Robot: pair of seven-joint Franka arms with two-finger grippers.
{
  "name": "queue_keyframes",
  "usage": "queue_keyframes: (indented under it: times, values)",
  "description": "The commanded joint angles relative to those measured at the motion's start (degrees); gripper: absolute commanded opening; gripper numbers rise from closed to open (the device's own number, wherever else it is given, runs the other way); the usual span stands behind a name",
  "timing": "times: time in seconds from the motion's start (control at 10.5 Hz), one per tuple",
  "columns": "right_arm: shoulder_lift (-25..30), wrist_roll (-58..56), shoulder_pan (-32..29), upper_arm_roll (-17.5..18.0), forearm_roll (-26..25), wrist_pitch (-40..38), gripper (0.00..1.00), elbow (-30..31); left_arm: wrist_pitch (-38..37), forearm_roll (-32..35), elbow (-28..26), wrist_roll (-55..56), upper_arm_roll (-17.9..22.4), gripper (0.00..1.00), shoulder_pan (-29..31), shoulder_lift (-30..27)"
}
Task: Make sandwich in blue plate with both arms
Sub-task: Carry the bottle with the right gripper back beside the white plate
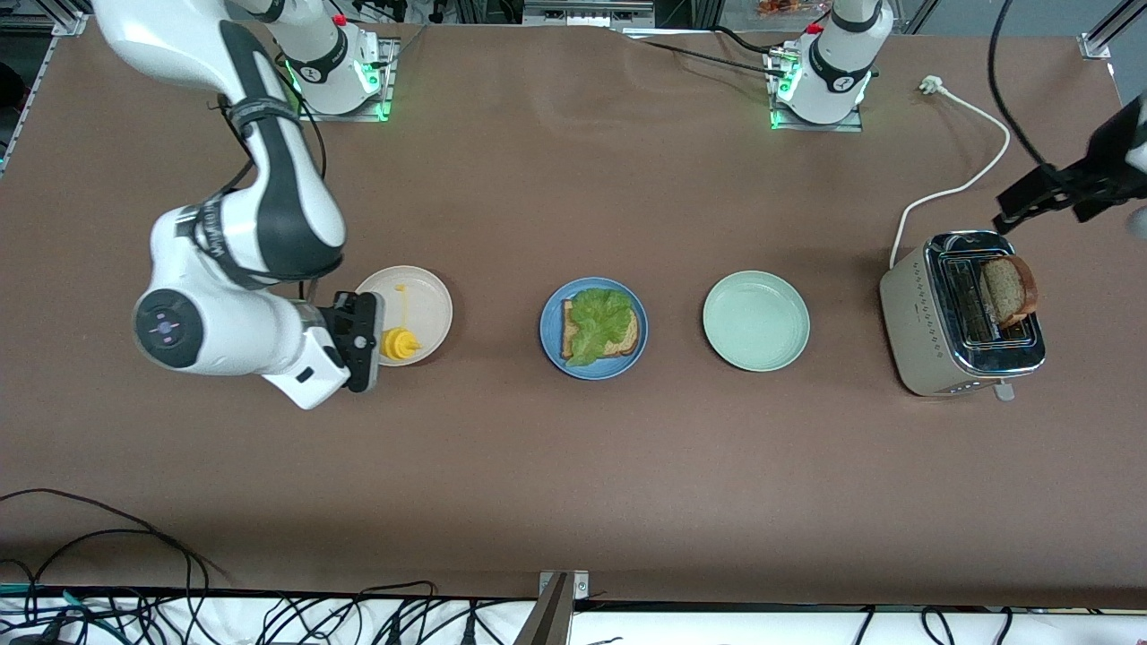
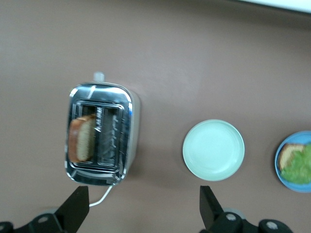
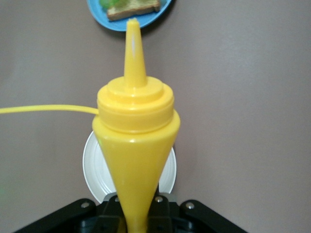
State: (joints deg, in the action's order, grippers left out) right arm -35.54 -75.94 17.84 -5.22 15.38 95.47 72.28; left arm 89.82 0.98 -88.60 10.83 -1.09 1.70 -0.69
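Gripping a yellow cone-topped squeeze bottle (image 1: 400,343) over the beige plate (image 1: 428,296) at frame left, the right gripper (image 1: 363,340) readies sauce for the lettuce-topped toast (image 1: 600,326) on the central round blue plate (image 1: 548,333), while the left gripper (image 2: 143,206), fingers (image 2: 208,204) spread, hovers above the silver toaster (image 1: 932,349) holding the second brown slice (image 1: 1009,288).

Both arms are glossy white with dark grey joints. The right arm (image 1: 242,269) has black ribbed bands at its joints, a thin black cable along it and a round grey cap with a faint mark. The left arm (image 1: 838,63) shows a red button. Both bases glow green on metal plates. The grippers are black with small silver screws.
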Motion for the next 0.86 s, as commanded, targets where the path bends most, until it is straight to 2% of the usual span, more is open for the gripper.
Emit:
queue_keyframes:
  times: [0.0, 0.48, 0.76]
  values:
    - [1.2, -18.4, -6.2, 1.2, 8.1, -3.2, 0.12, 3.2, 2.1, -0.4, -1.7, -0.5, 6.1, 1.0, 0.4, -1.3]
    - [0.0, -46.8, -17.3, 1.2, 21.2, -4.2, 0.13, 14.8, 3.3, 0.0, -6.2, -0.6, 7.1, 1.0, 0.4, -0.2]
    - [-3.5, -60.0, -21.1, 1.2, 22.6, -9.0, 0.13, 15.6, 5.2, 0.1, -9.5, -5.3, 7.2, 1.0, 0.8, 0.9]
